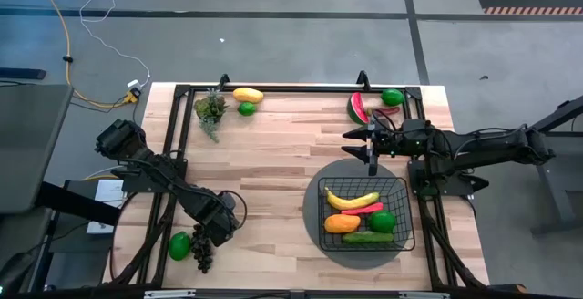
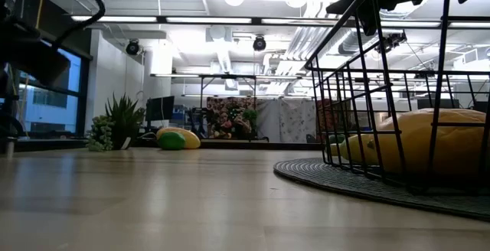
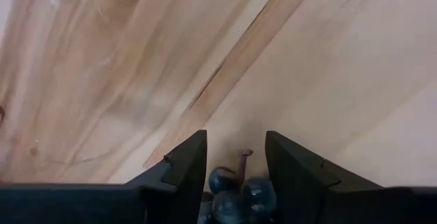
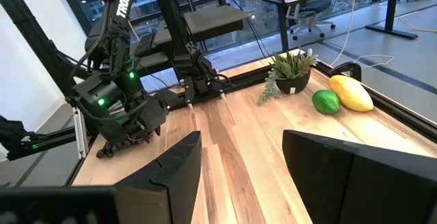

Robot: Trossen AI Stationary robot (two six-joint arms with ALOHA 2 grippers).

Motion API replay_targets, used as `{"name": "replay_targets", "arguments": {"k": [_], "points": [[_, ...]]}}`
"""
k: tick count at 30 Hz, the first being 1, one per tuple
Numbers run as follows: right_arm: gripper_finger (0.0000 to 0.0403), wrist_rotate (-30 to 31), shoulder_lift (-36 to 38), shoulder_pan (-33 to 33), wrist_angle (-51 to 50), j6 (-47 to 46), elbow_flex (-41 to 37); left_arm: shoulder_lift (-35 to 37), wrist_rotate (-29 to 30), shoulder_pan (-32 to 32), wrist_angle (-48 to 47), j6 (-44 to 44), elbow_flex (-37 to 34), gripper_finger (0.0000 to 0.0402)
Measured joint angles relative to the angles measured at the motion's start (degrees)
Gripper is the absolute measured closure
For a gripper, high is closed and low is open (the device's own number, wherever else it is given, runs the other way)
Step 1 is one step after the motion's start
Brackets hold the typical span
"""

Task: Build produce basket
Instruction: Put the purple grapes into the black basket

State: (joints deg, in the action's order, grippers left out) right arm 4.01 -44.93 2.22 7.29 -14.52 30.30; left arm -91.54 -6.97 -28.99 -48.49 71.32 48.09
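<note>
The black wire basket (image 1: 401, 190) stands on a round grey mat (image 1: 314, 231) at the table's near right and holds a banana (image 1: 351, 199), a mango, a red chili, a lime and a cucumber. My left gripper (image 1: 208, 238) is at the near left, part open around the dark grapes (image 1: 201, 257), with a lime (image 1: 179, 244) beside it. My right gripper (image 1: 348, 143) hovers open beyond the basket, near a watermelon slice (image 1: 358, 108) and another lime (image 1: 392, 97). A yellow fruit (image 1: 248, 94) and a lime (image 1: 246, 108) lie at the far left. My left gripper (image 3: 235, 149) has the stem end of the grape bunch (image 3: 240, 183) between its two open fingers, the stem (image 3: 243, 158) poking out between them. It comes slanting down from the far left. Whether the bunch is off the table, I cannot tell.
A small potted plant (image 1: 211, 109) stands at the far left beside the yellow fruit. A dark frame rail (image 1: 301, 88) runs along the far edge. Bare wood lies across the table's middle (image 1: 273, 162), between the two arms.
</note>
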Motion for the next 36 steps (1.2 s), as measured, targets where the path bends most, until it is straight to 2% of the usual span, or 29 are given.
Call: {"name": "replay_targets", "arguments": {"k": [6,15,19,25,36], "points": [[0.0214,0.0,-0.02,0.0,-0.2,0.0,0.0,-3.49,-1.32,0.07,0.51,-1.03,0.09,0.0263],[0.0214,0.0,-0.02,0.0,-0.17,0.0,0.0,-3.64,-1.36,0.11,0.51,-0.6,0.13,0.027],[0.0214,0.0,-0.02,0.0,-0.15,0.0,0.0,-3.66,-1.39,0.09,0.79,-1.78,0.14,0.0303],[0.0214,0.0,-0.02,0.0,-0.17,0.01,0.0,-2.27,-0.58,0.04,-0.49,-4.6,-0.08,0.0389],[0.0214,0.0,-0.02,0.0,-0.42,0.0,0.0,2.53,0.77,0.23,-3.45,-7.66,-0.08,0.0397]]}}
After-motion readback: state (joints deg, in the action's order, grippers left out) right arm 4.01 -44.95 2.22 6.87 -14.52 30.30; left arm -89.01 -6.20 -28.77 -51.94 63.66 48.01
